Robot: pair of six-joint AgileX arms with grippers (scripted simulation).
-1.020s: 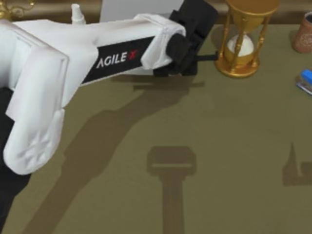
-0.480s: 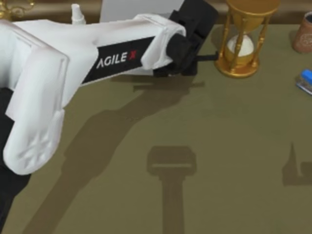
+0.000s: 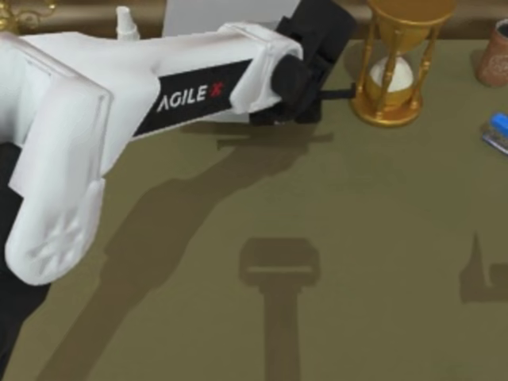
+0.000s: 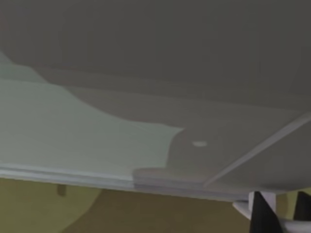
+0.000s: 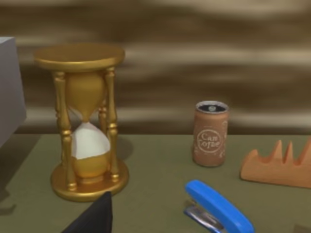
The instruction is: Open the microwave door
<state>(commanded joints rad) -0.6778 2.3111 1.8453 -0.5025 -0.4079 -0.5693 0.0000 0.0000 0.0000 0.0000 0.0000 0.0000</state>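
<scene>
The left pincer (image 3: 317, 48) sits at the far end of the white left arm (image 3: 119, 111), which reaches across the desk (image 3: 357, 238) from the top view's left toward the back edge, its black head pressed up against the front of the microwave (image 3: 222, 14). Whether the pincer is released or clenched cannot be told: from above the head hides the fingers, and the left wrist view shows only two dark finger stubs (image 4: 265, 213) at the frame's corner beside a pale bar, possibly the door handle, though the view is too close to confirm contact. The microwave stands at the back of the desk, left of centre in the top view, only a pale slab of it showing above the arm. The microwave door (image 4: 97, 126) fills the left wrist view as a flat grey-green panel lying directly ahead of the pincer, its lower edge running long across the frame just above the desk. The left arm is plainly the nearer; judged from this, any opening move would be a pull back toward the desk's near side. The right arm is parked on the right, off the top view, its camera facing an hourglass (image 5: 85, 121), a can (image 5: 210, 133) and a blue stapler (image 5: 218, 206).
</scene>
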